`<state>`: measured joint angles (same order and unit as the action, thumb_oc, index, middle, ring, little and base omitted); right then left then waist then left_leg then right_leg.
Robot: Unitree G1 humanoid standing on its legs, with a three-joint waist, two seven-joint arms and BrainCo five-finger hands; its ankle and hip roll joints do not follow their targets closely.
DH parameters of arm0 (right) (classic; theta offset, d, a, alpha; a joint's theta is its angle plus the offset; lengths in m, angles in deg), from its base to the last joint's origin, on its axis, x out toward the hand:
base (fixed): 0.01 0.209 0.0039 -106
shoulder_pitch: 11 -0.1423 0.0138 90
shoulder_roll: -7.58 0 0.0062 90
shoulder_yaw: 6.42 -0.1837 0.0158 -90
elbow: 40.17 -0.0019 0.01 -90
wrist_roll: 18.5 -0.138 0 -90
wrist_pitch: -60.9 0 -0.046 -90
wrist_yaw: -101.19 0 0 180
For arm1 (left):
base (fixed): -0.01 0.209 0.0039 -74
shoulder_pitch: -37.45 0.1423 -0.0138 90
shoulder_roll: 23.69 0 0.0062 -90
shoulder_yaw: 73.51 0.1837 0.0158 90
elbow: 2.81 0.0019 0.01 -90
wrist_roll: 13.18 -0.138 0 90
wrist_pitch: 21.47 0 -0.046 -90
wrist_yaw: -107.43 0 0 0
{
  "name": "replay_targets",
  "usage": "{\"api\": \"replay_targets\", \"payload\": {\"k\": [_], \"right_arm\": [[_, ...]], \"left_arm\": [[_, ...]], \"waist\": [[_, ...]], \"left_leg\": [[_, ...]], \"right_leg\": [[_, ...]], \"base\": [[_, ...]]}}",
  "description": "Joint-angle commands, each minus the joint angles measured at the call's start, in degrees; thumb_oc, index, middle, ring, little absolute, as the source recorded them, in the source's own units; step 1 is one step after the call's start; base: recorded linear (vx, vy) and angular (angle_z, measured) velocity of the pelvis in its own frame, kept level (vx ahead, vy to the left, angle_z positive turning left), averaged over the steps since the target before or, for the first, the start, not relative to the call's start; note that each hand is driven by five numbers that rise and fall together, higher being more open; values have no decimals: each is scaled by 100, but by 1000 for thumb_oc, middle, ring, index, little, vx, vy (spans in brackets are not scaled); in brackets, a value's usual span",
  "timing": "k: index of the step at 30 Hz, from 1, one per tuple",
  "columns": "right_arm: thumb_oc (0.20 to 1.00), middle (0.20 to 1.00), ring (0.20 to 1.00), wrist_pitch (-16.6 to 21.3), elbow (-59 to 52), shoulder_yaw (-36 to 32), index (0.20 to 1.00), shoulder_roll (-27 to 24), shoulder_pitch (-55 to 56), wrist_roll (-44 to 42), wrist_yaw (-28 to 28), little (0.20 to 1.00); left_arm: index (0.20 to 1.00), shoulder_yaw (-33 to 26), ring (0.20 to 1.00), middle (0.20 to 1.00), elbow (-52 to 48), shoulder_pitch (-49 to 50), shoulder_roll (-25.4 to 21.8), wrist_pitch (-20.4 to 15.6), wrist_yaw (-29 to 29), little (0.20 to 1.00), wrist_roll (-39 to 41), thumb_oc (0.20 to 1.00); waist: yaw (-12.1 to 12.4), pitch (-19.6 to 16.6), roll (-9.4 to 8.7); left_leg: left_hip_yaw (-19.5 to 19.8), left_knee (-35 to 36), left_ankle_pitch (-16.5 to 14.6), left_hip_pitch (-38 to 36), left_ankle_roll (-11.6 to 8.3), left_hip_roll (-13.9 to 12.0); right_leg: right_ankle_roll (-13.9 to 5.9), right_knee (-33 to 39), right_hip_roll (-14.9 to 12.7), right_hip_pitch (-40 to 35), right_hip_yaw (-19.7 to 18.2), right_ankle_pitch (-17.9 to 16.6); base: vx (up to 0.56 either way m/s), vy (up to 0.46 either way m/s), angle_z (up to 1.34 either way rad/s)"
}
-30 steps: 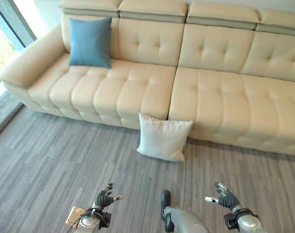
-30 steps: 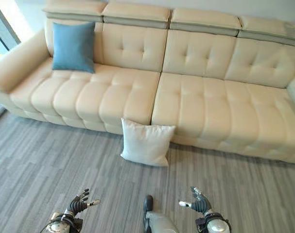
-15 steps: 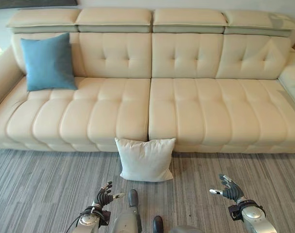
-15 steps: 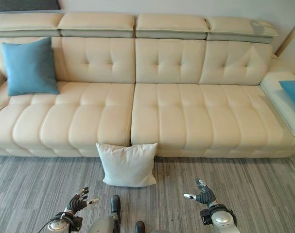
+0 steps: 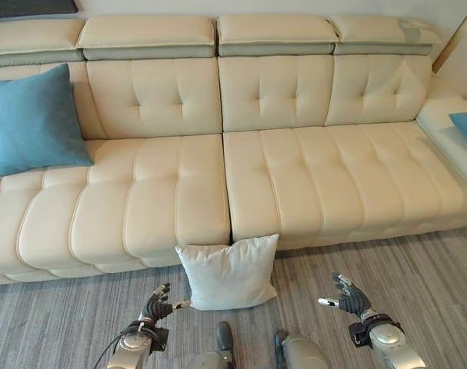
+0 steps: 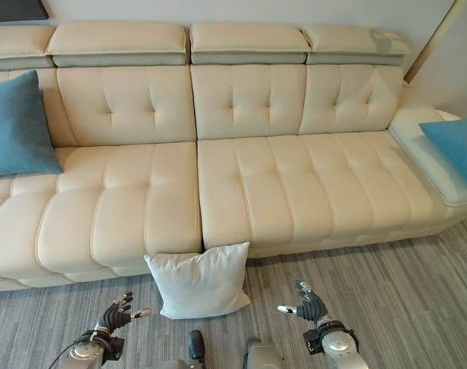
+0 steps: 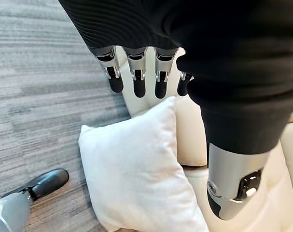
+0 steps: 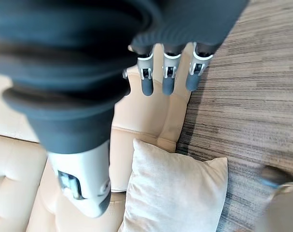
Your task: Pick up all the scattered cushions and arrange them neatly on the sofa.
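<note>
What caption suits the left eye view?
White cushion leans on the sofa front; both hands, left and right, open.

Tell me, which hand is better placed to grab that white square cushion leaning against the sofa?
Probably the left hand. It hovers open right beside the white square fabric cushion on the grey floor, against the cream leather sofa. The right hand, also open, is farther off.

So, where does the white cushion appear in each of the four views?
Left eye view: white cushion on the floor, bottom centre, leaning on the sofa front.
Right eye view: lower middle, left of centre.
Left wrist view: past the left hand.
Right wrist view: past the right hand.
Shared landmark: the seam between the sofa seats, just above it.
</note>
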<state>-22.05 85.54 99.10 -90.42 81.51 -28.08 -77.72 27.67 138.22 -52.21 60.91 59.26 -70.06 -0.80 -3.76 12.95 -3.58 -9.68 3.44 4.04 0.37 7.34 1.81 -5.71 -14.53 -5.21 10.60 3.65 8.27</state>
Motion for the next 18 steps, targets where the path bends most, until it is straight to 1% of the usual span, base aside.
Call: {"api": "replay_targets", "payload": {"k": [1, 2, 4, 5, 7, 8, 9, 10, 11, 12, 14, 15, 16, 17, 18], "right_arm": [[1000, 1000, 1000, 184, -61, -135, 1000, -150, -123, -2, 74, 1000], [1000, 1000, 1000, 207, -51, -173, 1000, -168, -82, -37, 68, 1000], [1000, 1000, 1000, 228, -69, -246, 1000, -222, -15, -104, 103, 1000], [1000, 1000, 1000, 229, -69, -246, 1000, -223, -14, -104, 102, 1000], [1000, 1000, 1000, 232, -117, -281, 1000, -314, -22, -150, 132, 1000], [1000, 1000, 1000, 226, -108, -244, 1000, -354, -85, -176, 152, 1000], [1000, 1000, 1000, 224, -78, -222, 1000, -367, -126, -152, 177, 1000], [1000, 1000, 1000, 225, -76, -222, 1000, -367, -129, -152, 177, 1000], [1000, 1000, 1000, 204, -28, -140, 1000, -398, -228, -58, 227, 1000], [1000, 1000, 1000, 204, -27, -139, 1000, -397, -230, -58, 228, 1000], [1000, 1000, 1000, 209, 28, -46, 1000, -427, -371, 61, 291, 1000], [1000, 1000, 1000, 182, 109, -17, 1000, -421, -478, 155, 340, 1000], [1000, 1000, 1000, 183, 111, -16, 1000, -420, -481, 156, 341, 1000], [1000, 1000, 1000, 160, 224, 6, 1000, -425, -636, 172, 420, 1000], [1000, 1000, 1000, 141, 317, 65, 1000, -414, -828, 169, 487, 1000]], "left_arm": [[1000, -57, 1000, 1000, -149, 25, -142, -151, 40, 1000, -54, 1000], [1000, -66, 1000, 1000, -130, 39, -148, -164, 30, 1000, -52, 1000], [1000, -77, 1000, 1000, -151, 63, -151, -167, 14, 1000, -25, 1000], [1000, -77, 1000, 1000, -152, 64, -151, -166, 14, 1000, -24, 1000], [1000, -68, 1000, 1000, -194, 38, -168, -166, 14, 1000, 2, 1000], [1000, -73, 1000, 1000, -156, 3, -137, -165, 31, 1000, 44, 1000], [1000, -69, 1000, 1000, -118, -30, -124, -160, 50, 1000, 58, 1000], [1000, -69, 1000, 1000, -117, -33, -124, -161, 50, 1000, 58, 1000], [1000, -76, 1000, 1000, -104, -72, -142, -179, 87, 1000, 101, 1000], [1000, -77, 1000, 1000, -104, -72, -142, -180, 87, 1000, 101, 1000], [1000, -68, 1000, 1000, -134, -167, -195, -199, 189, 1000, 142, 1000], [1000, -75, 1000, 1000, -138, -266, -260, -216, 211, 1000, 196, 1000], [1000, -76, 1000, 1000, -136, -268, -260, -216, 211, 1000, 196, 1000], [1000, -43, 1000, 1000, -149, -430, -326, -239, 260, 1000, 259, 1000], [1000, -14, 1000, 1000, -190, -572, -392, -270, 328, 1000, 311, 1000]], "waist": [[29, -16, -84], [35, -37, -94], [62, -58, -106], [53, -58, -103], [90, 66, -119], [121, 115, -91], [144, 146, -78], [142, 149, -77], [194, 153, -74], [195, 155, -77], [244, 160, -16], [242, 169, 68], [241, 166, 67], [237, 277, 66], [246, 369, 65]], "left_leg": [[125, -896, -919, -66, -747, -48], [169, -934, -918, -51, -822, -49], [176, -1184, -880, 55, -987, -92], [186, -1202, -889, 64, -989, -95], [305, -2096, -629, 534, -1233, -198], [393, -2211, -695, 636, -1242, -260], [437, -2188, -726, 710, -1227, -315], [440, -2196, -730, 713, -1227, -316], [518, -1902, -802, 791, -1187, -429], [515, -1896, -800, 785, -1186, -426], [688, -1416, -638, 818, -1199, -526], [709, -1128, -580, 720, -1178, -574], [709, -1125, -577, 723, -1178, -573], [693, -1229, -566, 879, -1176, -567], [670, -1379, -581, 1094, -1153, -542]], "right_leg": [[-102, 486, 167, -471, 88, -621], [-73, 596, 204, -566, 45, -603], [9, 857, 169, -795, 131, -594], [11, 865, 171, -802, 142, -597], [144, 926, 165, -884, 144, -603], [205, 978, 170, -975, 160, -518], [212, 960, 158, -982, 169, -474], [212, 957, 159, -982, 171, -471], [194, 929, 128, -967, 144, -398], [193, 926, 125, -968, 142, -395], [147, 871, 147, -919, 140, -297], [120, 663, 137, -774, 165, -183], [120, 654, 136, -765, 164, -178], [133, 411, 62, -551, 176, -156], [142, 119, 13, -248, 105, -147]], "base": [[82, -120, 45], [104, -166, 52], [43, -130, 32], [-6, -111, 37], [-39, -101, 55], [-17, -46, 42], [14, -8, 36], [54, 55, 19], [51, 44, 13], [83, 70, -5], [88, 116, -1], [72, 134, -2], [-15, 135, -3], [-102, 104, -5], [-238, 228, -8]]}}
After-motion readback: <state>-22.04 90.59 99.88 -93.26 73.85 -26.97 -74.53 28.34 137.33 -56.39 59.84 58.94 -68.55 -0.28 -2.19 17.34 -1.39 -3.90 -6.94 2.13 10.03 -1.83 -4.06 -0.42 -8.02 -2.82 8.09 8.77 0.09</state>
